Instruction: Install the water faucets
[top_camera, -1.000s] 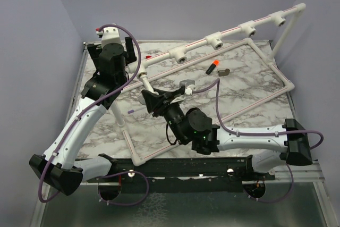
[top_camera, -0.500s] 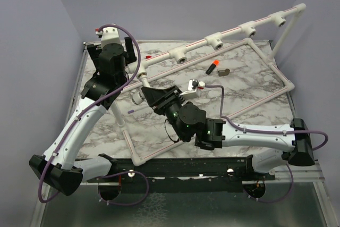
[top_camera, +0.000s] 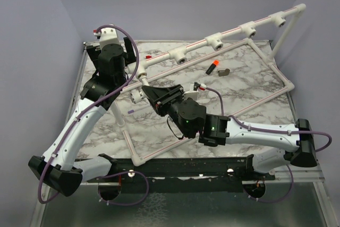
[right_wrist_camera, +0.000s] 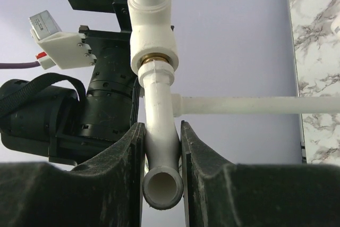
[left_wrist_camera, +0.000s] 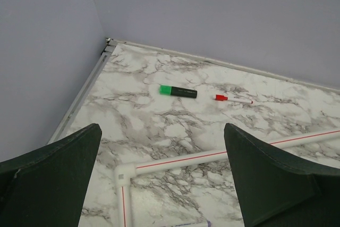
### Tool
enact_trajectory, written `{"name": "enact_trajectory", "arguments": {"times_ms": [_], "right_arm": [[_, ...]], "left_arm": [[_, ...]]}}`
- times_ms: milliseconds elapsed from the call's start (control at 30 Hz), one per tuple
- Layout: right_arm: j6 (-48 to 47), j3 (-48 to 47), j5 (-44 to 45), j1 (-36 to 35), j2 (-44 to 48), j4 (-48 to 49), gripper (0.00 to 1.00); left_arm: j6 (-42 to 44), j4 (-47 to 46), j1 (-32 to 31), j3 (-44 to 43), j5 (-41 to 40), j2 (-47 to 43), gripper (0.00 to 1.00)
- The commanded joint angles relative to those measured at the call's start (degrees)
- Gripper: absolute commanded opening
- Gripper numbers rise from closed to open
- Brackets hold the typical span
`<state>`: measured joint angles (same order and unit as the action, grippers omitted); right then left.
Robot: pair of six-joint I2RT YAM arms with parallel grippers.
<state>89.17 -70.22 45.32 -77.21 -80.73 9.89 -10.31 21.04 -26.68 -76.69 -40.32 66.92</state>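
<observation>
Turning its wrist over the last second, the right arm has stayed stretched across the marble table (top_camera: 255, 86) with the right gripper (top_camera: 143, 93) at the near-left end of the white pipe frame (top_camera: 159, 59), while the left arm has barely shifted. From above, four tee sockets (top_camera: 217, 42) on the raised rail look open and unfilled, and an orange-tipped black stick (top_camera: 213, 67) lies on the table beside them. The left wrist camera shows the left gripper (left_wrist_camera: 162, 131) released, fingers spread with nothing between them, above a green highlighter (left_wrist_camera: 178, 91) and a red-capped pen (left_wrist_camera: 232, 99). The right wrist camera shows the right gripper clenched on the faucet (right_wrist_camera: 159, 99), its pale spout pinched between both fingers and its stem end set against the brass-ringed mouth of a white tee (right_wrist_camera: 151, 22). On this evidence one faucet is seated or nearly so; how tight it is cannot be told. The four open sockets are left to fill, and no second faucet is in view.
</observation>
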Motion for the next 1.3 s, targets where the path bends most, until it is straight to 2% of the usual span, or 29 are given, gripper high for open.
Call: {"name": "enact_trajectory", "arguments": {"times_ms": [0,100,267,433,633,800,1033,1267], "right_arm": [[4.98,0.89,-2.12,1.54,-1.51,-7.05,0.03],[4.32,1.49,-2.00,1.54,-0.94,-6.90,0.15],[1.44,2.36,-2.17,1.54,-0.19,-5.14,0.30],[-2.02,4.54,-2.45,1.54,1.53,-2.36,0.38],[-8.38,8.70,-2.59,1.54,5.05,4.30,0.53],[-12.52,11.27,-3.22,1.54,7.38,7.81,0.59],[-22.93,16.24,-2.98,1.54,12.81,12.66,0.59],[-42.82,17.25,-3.48,1.54,17.68,14.17,0.55]], "left_arm": [[-1.34,6.12,-1.01,1.70,3.85,-1.47,0.99],[-1.31,6.16,-1.01,1.96,3.63,-1.83,0.99],[-0.99,6.12,-1.01,2.20,3.18,-2.02,0.99],[-0.78,6.12,-1.00,2.29,2.91,-2.13,0.99],[-0.60,6.12,-1.01,2.24,2.75,-2.16,0.99],[-0.51,6.13,-1.01,2.15,2.60,-2.23,0.99],[-0.26,6.12,-1.01,2.24,2.51,-2.43,0.99],[0.23,6.25,-1.01,1.81,2.12,-2.52,0.99]]}}
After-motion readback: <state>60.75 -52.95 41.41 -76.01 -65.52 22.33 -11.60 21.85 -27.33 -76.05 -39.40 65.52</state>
